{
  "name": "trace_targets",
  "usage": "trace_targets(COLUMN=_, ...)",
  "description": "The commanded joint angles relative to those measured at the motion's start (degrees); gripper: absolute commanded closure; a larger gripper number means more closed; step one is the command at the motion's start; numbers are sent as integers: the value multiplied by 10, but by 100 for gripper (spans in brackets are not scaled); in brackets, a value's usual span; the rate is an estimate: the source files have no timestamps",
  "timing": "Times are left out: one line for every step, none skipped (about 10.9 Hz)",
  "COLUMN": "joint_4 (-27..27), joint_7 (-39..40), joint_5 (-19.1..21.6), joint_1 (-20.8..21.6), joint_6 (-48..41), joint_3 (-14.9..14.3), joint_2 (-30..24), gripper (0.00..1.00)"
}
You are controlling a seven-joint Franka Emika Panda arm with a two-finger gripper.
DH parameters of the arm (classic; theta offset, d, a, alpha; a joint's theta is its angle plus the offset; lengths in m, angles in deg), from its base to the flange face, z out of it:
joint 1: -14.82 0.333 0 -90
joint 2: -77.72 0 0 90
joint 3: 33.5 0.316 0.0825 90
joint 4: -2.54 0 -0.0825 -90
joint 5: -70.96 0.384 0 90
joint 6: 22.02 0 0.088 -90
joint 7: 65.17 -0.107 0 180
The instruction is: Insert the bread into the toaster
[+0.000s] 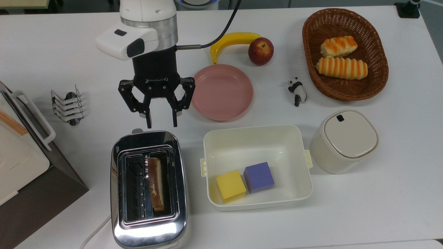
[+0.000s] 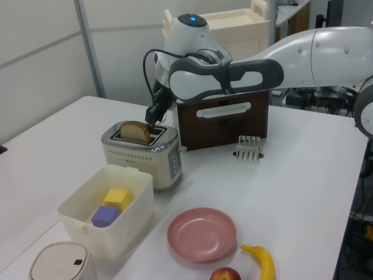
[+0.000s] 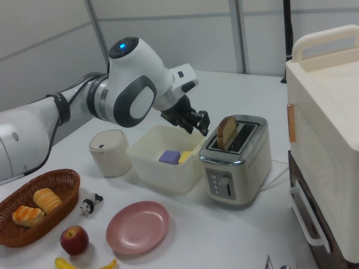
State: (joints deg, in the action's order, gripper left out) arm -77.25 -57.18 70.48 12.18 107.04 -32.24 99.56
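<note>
The bread [image 1: 155, 184] stands on edge in the right-hand slot of the chrome toaster [image 1: 149, 228] in the top view, its rounded top sticking out above the slot. It also shows as the bread [image 2: 135, 132] in the toaster [image 2: 141, 153] and the bread [image 3: 226, 132] in the toaster [image 3: 235, 163]. My gripper [image 1: 161, 123] is open and empty, just beyond the toaster's far end. In the side views the gripper [image 2: 152, 116] and gripper [image 3: 201, 126] hang above the toaster's end, apart from the slice.
A cream bin [image 1: 297, 138] with a yellow and a purple cube sits right of the toaster in the top view. Pink plate [image 1: 221, 91], toast rack [image 1: 68, 105], lidded canister [image 1: 344, 141], basket [image 1: 311, 31] of rolls, banana [image 1: 232, 40], apple [image 1: 260, 51], panda figure [image 1: 297, 91]. A cream-and-brown appliance [image 1: 20, 166] stands at the left.
</note>
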Motion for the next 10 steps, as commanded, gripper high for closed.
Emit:
trace_targets(joint_4=-11, joint_7=-16, joint_5=5, joint_1=10, joint_6=-140, joint_3=-8, joint_2=-51, gripper=33)
trace_targets(joint_4=-11, joint_7=-17, joint_5=-7, joint_1=11, joint_6=-205, joint_3=-8, joint_2=-68, gripper=32)
trace_targets(joint_4=-10, joint_7=-24, joint_5=-25, joint_1=11, joint_6=-265, joint_3=-6, joint_2=-79, gripper=26)
trace_targets(joint_4=-10, joint_7=-34, joint_5=-36, joint_1=11, joint_6=-309, joint_3=-5, joint_2=-88, gripper=13)
trace_targets(joint_4=-11, joint_7=-37, joint_5=-41, joint_1=12, joint_6=-338, joint_3=-5, joint_2=-98, gripper=0)
trace_targets(joint_4=-13, joint_7=-38, joint_5=-42, joint_1=12, joint_6=-365, joint_3=-5, joint_2=-108, gripper=0)
trace_targets(joint_4=-13, joint_7=-38, joint_5=-42, joint_1=11, joint_6=-400, joint_3=-5, joint_2=-117, gripper=0)
trace_targets(joint_4=-14, joint_7=-36, joint_5=-42, joint_1=9, joint_6=-418, joint_3=-6, joint_2=-122, gripper=0)
trace_targets(joint_4=-15, joint_7=-36, joint_5=-42, joint_1=9, joint_6=-420, joint_3=-8, joint_2=-124, gripper=0)
trace_targets(joint_4=-15, joint_7=-37, joint_5=-41, joint_1=6, joint_6=-420, joint_3=-8, joint_2=-131, gripper=0)
